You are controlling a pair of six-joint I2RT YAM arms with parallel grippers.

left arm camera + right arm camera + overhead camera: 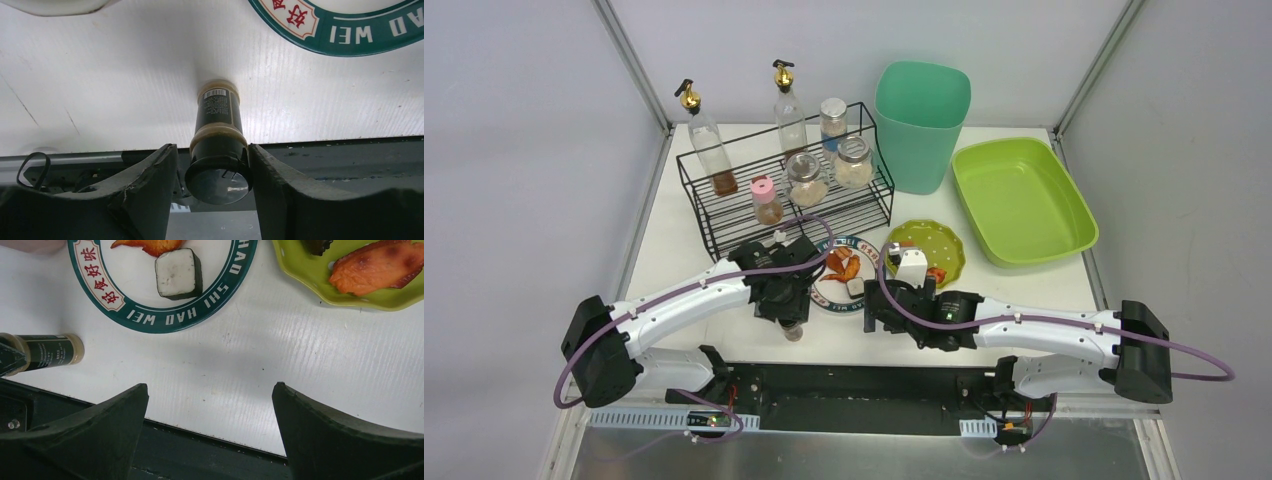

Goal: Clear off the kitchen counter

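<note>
- Back-left corner: a black wire rack (pixel 734 210) holds jars and bottles at the rear of the kitchen counter (pixel 1034 285), the white worktop on which every item stands.
- Front edge, left of centre: the left gripper (pixel 212 150) hangs directly over a small dark-labelled spice bottle (pixel 218 115), with one finger on either side of its black cap. The jaws stand about half closed. The cap looks to be against one finger, with a sliver of gap at the other, so whether a grip has been made cannot be told.
- The bottle appears to stand upright close to the worktop's front edge, just left of the printed plate (pixel 170 316). Its long axis runs straight up between the fingers, so the next squeeze should meet its round sides squarely. The left arm is plainly the nearer one.
- Front edge, centre: the right gripper (pixel 210 392) hovers spread wide and empty over bare worktop in front of the printed plate. The bottle lies off to its left.
- Right of centre: a green dotted plate (pixel 929 238) with food scraps sits beside the printed plate.
- Back-right corner: a teal bin (pixel 921 125) and a lime-green tray (pixel 1024 200) stand side by side.
</note>
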